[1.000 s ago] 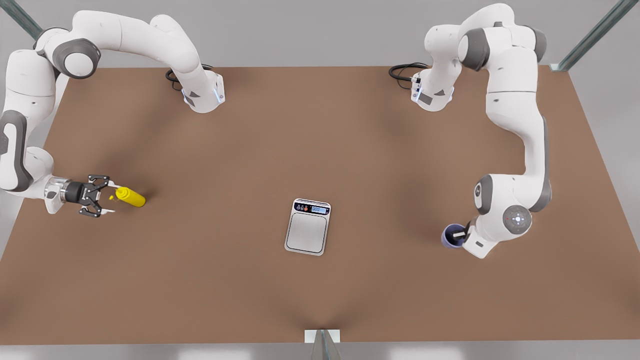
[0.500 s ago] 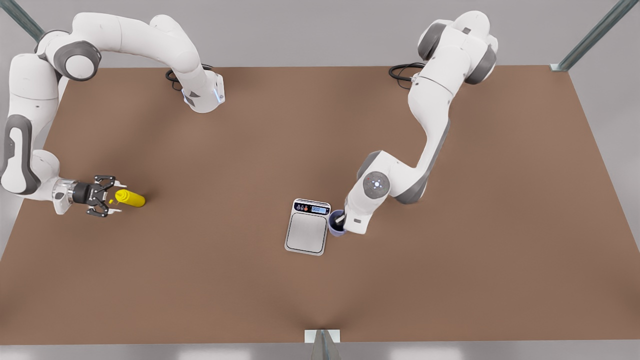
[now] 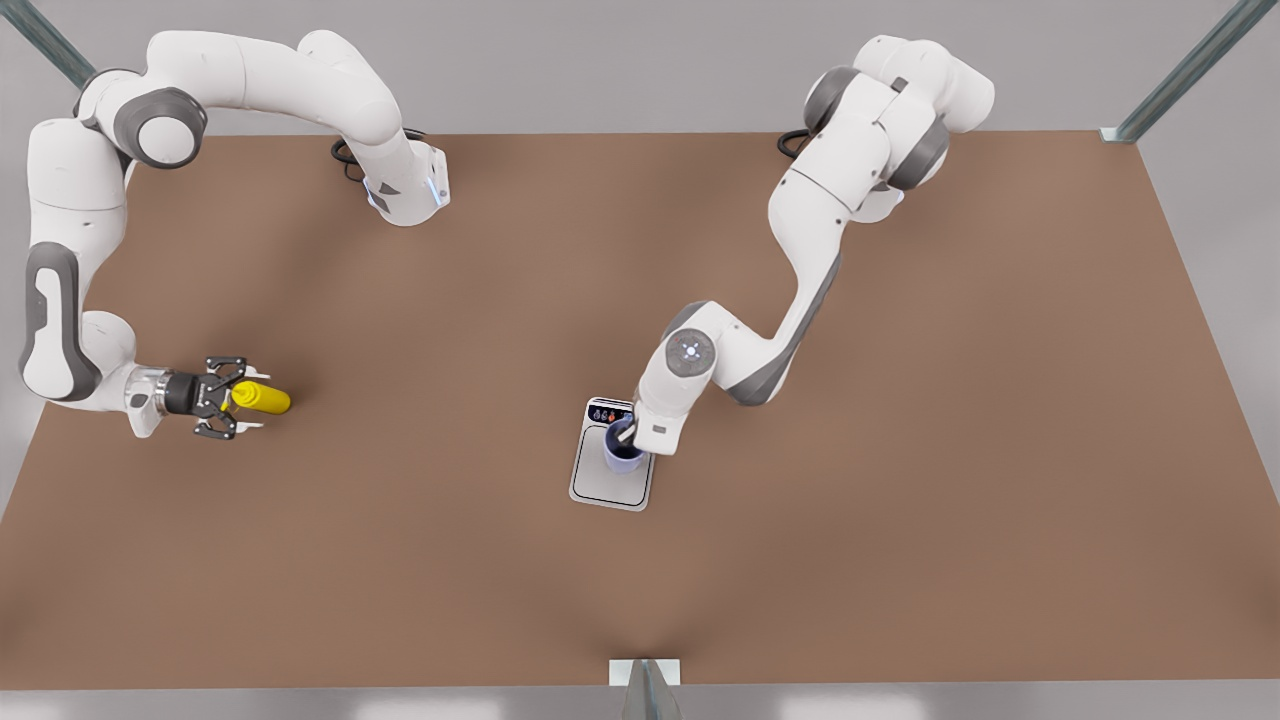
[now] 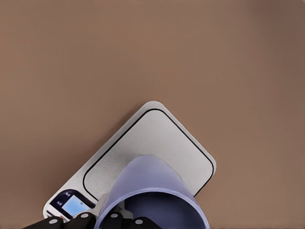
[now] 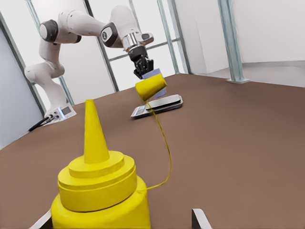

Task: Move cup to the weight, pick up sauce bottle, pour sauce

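At the front view's left, the right gripper [image 3: 232,398] straddles the bottle [image 3: 262,398], jaws wide, not yet closed; it should close squarely on the smooth yellow cylinder below the cone nozzle. Mid-table, the left gripper [image 3: 628,432] holds the tapered lavender cup [image 3: 622,452] tilted above the scale [image 3: 610,486]; level it over the brushed plate before release.

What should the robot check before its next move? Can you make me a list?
1. Cup over the weight: ok.
2. Left gripper shut on the cup: ok.
3. Cup standing flat on the weight: not ok; the right wrist view shows it tilted.
4. Right gripper around the sauce bottle: ok, fingers open on either side.
5. Sauce bottle gripped: not ok, not yet.
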`<move>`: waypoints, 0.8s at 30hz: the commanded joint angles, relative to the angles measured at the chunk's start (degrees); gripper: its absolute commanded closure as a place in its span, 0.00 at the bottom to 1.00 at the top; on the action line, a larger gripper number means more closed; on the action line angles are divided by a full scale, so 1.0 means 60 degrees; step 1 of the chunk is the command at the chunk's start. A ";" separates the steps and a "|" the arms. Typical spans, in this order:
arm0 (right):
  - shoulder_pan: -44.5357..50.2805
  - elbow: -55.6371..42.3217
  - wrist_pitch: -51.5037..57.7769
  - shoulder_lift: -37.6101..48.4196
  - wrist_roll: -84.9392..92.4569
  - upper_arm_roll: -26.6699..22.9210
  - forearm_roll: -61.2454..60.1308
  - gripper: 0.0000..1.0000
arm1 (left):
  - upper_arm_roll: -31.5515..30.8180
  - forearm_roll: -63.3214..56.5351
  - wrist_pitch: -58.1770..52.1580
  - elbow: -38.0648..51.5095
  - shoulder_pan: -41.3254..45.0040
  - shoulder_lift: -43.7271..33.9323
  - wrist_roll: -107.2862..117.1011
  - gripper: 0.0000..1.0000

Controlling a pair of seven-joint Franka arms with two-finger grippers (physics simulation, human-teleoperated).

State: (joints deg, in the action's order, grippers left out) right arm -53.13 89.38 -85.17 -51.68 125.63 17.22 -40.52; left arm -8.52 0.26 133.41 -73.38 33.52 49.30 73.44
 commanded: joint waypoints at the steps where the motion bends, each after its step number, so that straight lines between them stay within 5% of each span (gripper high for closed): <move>1: 0.0022 0.0000 0.0014 0.0001 0.0008 0.0015 0.0000 0.00 | -0.0001 0.0397 0.0030 -0.0001 0.0008 0.0001 -0.0023 0.79; 3: 0.0081 0.0000 0.0000 0.0001 -0.0006 0.0000 0.0000 0.06 | -0.0001 0.0382 0.0030 -0.0001 -0.0006 0.0001 -0.0023 0.79; 4: 0.0125 0.0015 0.0015 0.0015 -0.0006 0.0000 0.0000 0.10 | -0.0001 0.0382 0.0030 -0.0001 -0.0006 0.0001 -0.0023 0.70; 5: 0.0125 0.0015 0.0015 0.0015 -0.0006 0.0015 0.0000 0.13 | 0.0014 0.0382 0.0030 -0.0001 -0.0006 0.0001 -0.0023 0.42; 6: 0.0125 0.0015 0.0015 0.0015 -0.0006 0.0015 0.0000 0.23 | 0.0014 0.0148 0.0030 -0.0001 -0.0006 0.0001 0.0006 0.00; 8: 0.0125 0.0029 0.0044 0.0015 -0.0006 0.0015 0.0000 0.35 | 0.0014 0.0148 0.0030 -0.0001 -0.0006 0.0001 0.0006 0.00; 20: 0.0315 0.0147 0.0103 0.0118 -0.0153 0.0059 0.0029 0.50 | 0.0014 0.0162 -0.0087 -0.0001 -0.0021 -0.0101 -0.0008 0.00; 24: 0.0944 -0.0220 0.0103 0.1156 -0.1075 0.0118 0.0044 0.51 | 0.0029 0.0206 -0.0804 0.0014 -0.0050 -0.0496 0.0007 0.00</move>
State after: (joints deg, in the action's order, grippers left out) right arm -46.48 88.06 -84.53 -42.99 118.05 17.89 -39.72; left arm -8.35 1.35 127.32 -73.30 33.10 45.63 73.48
